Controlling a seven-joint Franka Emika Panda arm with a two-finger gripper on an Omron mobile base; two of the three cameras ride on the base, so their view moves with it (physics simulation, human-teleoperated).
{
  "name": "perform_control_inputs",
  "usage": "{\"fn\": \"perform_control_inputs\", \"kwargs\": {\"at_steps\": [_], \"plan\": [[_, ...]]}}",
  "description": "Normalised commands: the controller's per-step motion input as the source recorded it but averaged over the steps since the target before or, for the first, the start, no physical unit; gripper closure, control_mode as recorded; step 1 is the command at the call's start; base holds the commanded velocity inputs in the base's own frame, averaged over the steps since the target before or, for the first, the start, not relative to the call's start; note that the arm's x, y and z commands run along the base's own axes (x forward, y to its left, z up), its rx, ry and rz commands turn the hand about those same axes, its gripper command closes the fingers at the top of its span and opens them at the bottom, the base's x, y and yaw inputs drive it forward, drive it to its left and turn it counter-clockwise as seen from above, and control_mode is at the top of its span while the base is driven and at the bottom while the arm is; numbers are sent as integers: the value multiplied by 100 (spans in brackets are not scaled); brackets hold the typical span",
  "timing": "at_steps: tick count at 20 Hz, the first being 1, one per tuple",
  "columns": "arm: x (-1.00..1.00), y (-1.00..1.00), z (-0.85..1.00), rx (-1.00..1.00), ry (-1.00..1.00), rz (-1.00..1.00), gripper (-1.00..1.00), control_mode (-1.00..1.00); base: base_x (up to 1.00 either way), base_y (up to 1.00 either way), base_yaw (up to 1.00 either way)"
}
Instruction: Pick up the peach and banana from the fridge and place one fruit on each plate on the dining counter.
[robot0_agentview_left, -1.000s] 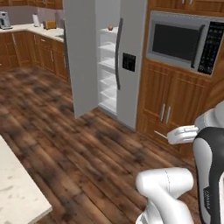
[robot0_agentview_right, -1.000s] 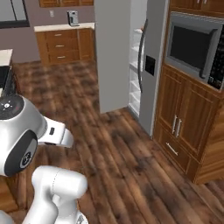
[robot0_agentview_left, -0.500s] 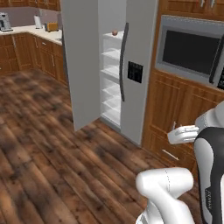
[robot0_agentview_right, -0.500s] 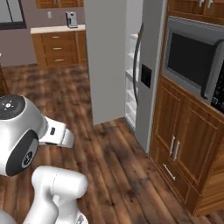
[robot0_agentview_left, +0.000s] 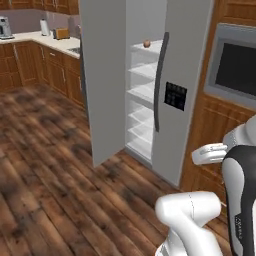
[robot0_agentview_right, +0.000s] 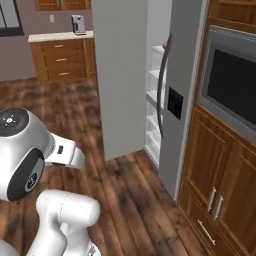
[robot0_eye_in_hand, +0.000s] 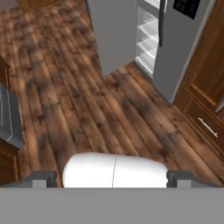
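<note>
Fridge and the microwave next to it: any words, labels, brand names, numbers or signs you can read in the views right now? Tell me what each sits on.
No readable text.
Dispenser panel on the closed fridge door: faint light marks, too small and blurred to read.
Microwave: no legible brand or numbers.
Coffee maker on the far counter: no label legible.

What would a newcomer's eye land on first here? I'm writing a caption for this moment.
The tall grey fridge stands ahead with one door swung open, baring white shelves; a small orange-red peach sits on an upper shelf. To its right, a dark built-in microwave is set into the brown wooden cabinets, above the dark plank floor.
</note>
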Motion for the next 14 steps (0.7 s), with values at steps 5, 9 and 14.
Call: {"fn": "perform_control_inputs", "kwargs": {"at_steps": [5, 9, 14], "plan": [[0, 0, 0, 0, 0, 0, -100, 100, 99, 34, -11], [0, 0, 0, 0, 0, 0, -100, 100, 91, 35, -19], [0, 0, 0, 0, 0, 0, -100, 100, 78, 23, -32]]}}
